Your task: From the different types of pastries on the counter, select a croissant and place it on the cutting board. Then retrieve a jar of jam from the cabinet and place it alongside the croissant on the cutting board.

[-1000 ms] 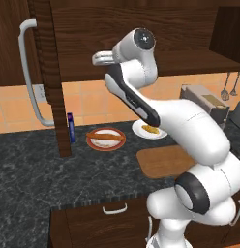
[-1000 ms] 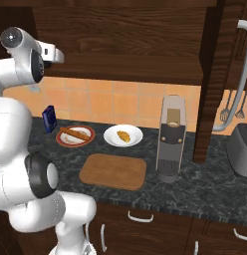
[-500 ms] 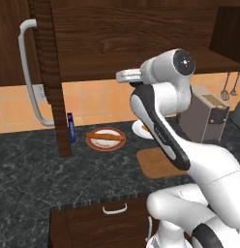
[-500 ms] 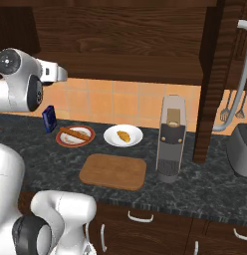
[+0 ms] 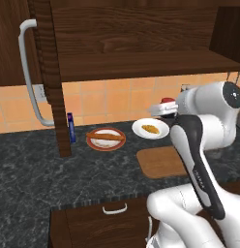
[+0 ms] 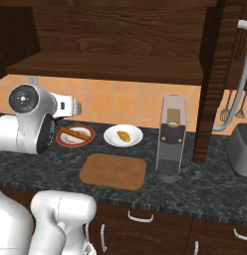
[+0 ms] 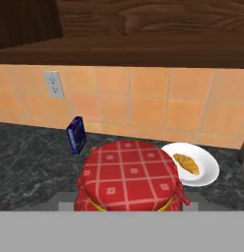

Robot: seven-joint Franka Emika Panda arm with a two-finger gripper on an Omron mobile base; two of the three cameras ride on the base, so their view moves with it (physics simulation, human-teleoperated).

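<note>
So — one jar of jam (image 7: pixel 128 174), two plates (image 5: pixel 150 129) — one croissant (image 6: pixel 123 135)

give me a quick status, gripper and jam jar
Gripper shut on jar of jam, held above the counter. Croissant on white plate, not on cutting board. Nothing blocking the board.

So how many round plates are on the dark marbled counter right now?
2. The red-rimmed plate carrying the long stick-shaped pastry sits beside the blue box; the white plate with the croissant lies behind the wooden cutting board.
</note>
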